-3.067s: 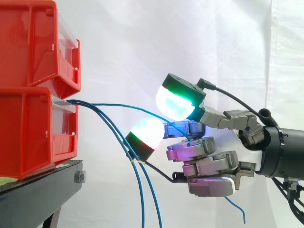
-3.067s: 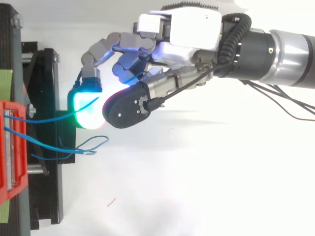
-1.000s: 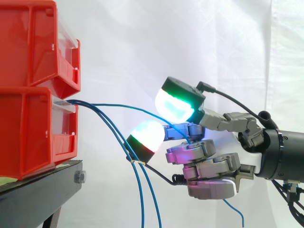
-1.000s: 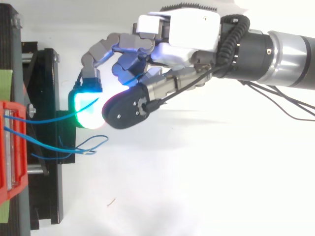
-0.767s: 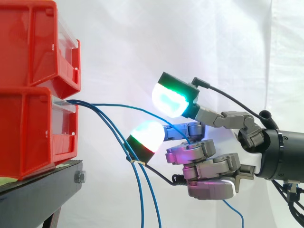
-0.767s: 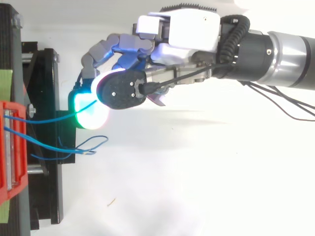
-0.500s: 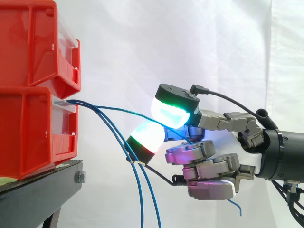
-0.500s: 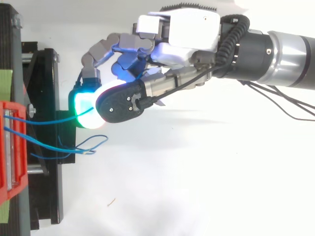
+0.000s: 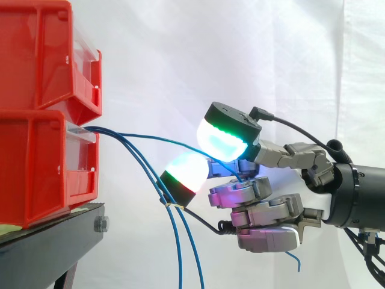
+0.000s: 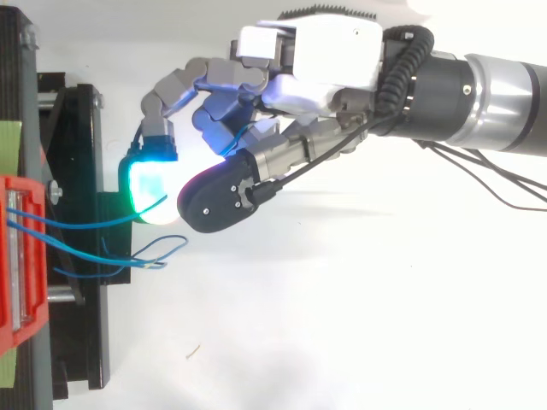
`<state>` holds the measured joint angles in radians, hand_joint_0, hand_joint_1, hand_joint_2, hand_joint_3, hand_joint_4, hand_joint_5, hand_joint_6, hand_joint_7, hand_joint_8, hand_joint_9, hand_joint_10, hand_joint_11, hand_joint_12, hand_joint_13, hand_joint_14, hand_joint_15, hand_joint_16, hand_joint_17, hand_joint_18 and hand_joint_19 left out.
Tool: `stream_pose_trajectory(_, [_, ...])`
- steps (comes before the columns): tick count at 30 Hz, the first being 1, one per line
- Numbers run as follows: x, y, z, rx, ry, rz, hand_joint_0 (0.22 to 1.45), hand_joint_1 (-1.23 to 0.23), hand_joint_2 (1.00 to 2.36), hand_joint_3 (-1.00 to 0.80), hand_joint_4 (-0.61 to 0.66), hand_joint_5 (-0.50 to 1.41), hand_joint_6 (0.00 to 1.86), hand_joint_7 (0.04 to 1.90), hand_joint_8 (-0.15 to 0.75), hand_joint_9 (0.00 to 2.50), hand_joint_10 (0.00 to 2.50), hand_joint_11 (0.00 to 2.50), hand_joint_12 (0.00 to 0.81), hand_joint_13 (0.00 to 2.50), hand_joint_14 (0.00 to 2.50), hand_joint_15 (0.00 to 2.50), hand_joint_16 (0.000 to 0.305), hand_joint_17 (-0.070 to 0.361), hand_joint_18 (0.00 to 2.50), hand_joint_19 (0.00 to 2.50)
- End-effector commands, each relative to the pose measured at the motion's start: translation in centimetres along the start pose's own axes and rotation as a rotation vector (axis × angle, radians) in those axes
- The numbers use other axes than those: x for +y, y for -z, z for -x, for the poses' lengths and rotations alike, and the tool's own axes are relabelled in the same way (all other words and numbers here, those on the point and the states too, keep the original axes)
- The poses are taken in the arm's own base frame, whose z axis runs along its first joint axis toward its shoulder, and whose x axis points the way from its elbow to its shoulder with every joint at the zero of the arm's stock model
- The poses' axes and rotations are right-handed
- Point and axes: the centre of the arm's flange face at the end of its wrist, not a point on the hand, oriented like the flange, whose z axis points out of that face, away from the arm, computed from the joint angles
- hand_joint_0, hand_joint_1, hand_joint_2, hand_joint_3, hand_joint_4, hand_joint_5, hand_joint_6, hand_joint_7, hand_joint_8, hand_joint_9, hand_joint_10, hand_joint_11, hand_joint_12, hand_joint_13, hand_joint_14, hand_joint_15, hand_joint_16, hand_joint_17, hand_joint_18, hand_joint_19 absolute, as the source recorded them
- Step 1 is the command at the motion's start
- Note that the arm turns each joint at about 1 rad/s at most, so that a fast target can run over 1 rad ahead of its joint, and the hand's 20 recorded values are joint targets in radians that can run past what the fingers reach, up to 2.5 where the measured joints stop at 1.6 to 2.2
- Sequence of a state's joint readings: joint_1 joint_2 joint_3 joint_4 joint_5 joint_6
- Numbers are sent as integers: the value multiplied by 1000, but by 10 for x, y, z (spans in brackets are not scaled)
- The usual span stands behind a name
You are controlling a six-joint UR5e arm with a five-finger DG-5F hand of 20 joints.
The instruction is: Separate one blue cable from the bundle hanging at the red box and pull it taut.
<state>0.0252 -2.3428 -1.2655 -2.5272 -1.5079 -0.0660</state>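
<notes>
We are seeing the red bins (image 9: pixel 42 162) cut off at the left edge, stacked on the black stand (image 9: pixel 54 232), whose legs are running out of frame. The hand (image 9: pixel 264 211) is reaching in from the right, fingers curling round one blue cable (image 9: pixel 156 139); the exact grip is hiding behind its glowing pads (image 9: pixel 221 139). That cable is running, slightly sagging, from the lower bin rightward into the hand. The bundle (image 9: pixel 174 241) is hanging just left of the hand.

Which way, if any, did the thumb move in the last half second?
Yes. Side view: the thumb shifted right, away from the red bins, above the blue cable.
</notes>
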Motion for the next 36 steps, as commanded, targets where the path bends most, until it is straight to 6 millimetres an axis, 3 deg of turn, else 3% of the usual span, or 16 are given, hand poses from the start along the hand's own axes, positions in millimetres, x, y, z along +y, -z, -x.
stream_pose_trajectory(1, [0,0,1,-1,0,-1,610,-672,1017,-289,157,-214,841,937,308,705,2500,1707,386,1291,2500,1076,46,104,1734,1140])
stream_pose_trajectory(3, [0,0,-1,1,0,0,607,-678,1022,-178,152,-213,845,935,296,702,2500,1763,385,1289,2500,1076,47,106,1732,1170])
stream_pose_trajectory(6, [0,0,-1,1,-2,0,622,-705,1019,-37,178,-210,862,895,316,725,2500,1679,392,1329,2500,1044,54,122,1796,1015])
stream_pose_trajectory(9, [-1,0,-1,1,0,0,625,-715,1017,-23,185,-209,867,891,323,729,2500,1669,393,1331,2500,1047,57,127,1810,996])
stream_pose_trajectory(14, [0,0,-1,1,-2,1,631,-746,1018,-114,159,-214,868,937,310,677,2500,1694,388,1274,2500,1094,50,114,1750,1143])
stream_pose_trajectory(19, [-2,1,-2,3,-3,-5,631,-791,1012,-353,132,-218,867,967,289,638,2500,1687,371,1203,2500,1128,46,103,1699,1362])
stream_pose_trajectory(20, [-2,1,-2,3,-2,-5,606,-763,1000,-500,134,-218,868,966,289,636,2500,1664,370,1200,2500,1096,45,102,1700,1354])
stream_pose_trajectory(25, [-2,1,-2,3,0,-5,545,-397,1000,-500,163,-204,861,951,314,718,2500,1614,371,1253,2500,1038,48,108,1707,1145])
stream_pose_trajectory(28, [-1,1,-1,3,0,-3,571,-307,1000,-500,161,-199,853,965,315,729,2500,1629,368,1254,2500,1038,47,105,1697,1151])
stream_pose_trajectory(30, [-2,1,-2,4,0,-5,622,-365,1006,-440,151,-197,850,972,308,735,2500,1635,368,1258,2500,1048,46,104,1695,1147])
stream_pose_trajectory(35, [-2,1,-1,3,0,-6,597,-532,1019,-219,161,-206,851,981,311,674,2500,1665,386,1226,2500,1106,47,106,1665,1183])
stream_pose_trajectory(36, [-1,1,-1,1,0,-5,603,-619,1019,-186,162,-210,857,968,317,653,2500,1648,385,1229,2500,1084,47,106,1662,1182])
